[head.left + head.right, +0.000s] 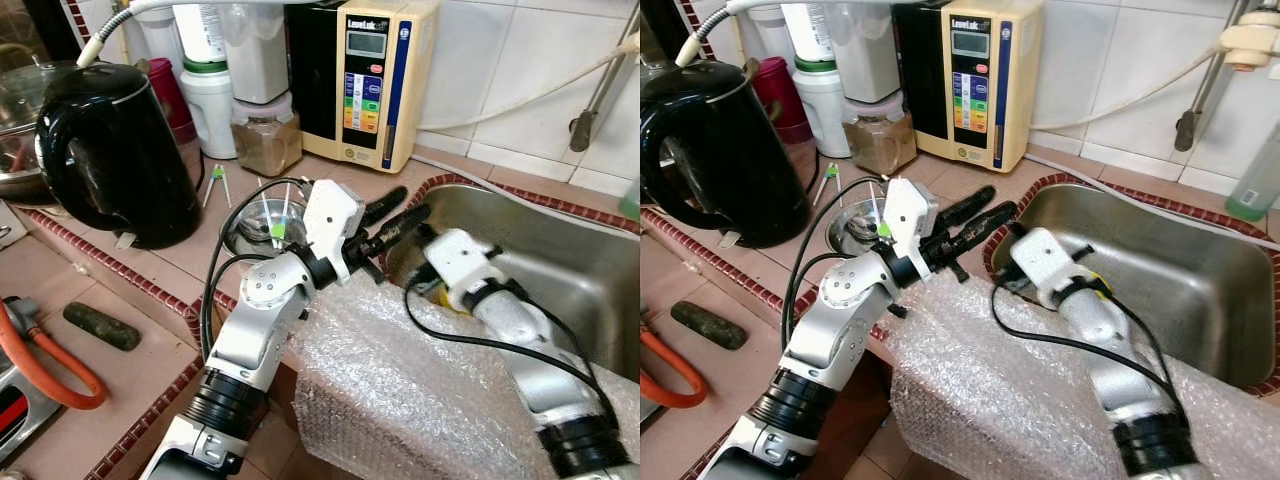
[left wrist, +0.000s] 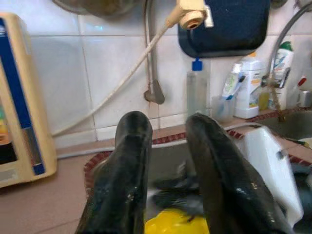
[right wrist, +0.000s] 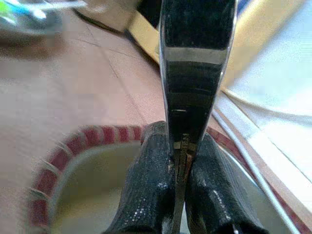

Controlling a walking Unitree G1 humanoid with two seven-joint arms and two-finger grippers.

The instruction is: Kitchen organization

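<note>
At the sink [image 1: 560, 250] corner, right gripper [image 3: 179, 161] fingers clamp a flat metal utensil [image 3: 195, 73]; left gripper [image 1: 400, 218] fingers parted above the rim.

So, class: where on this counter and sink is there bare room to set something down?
Free: the tiled strip between the water filter and the sink, and the sink's far basin. Crowded: around the kettle, jars and steel bowl; both claws occupy the sink's near corner.
</note>
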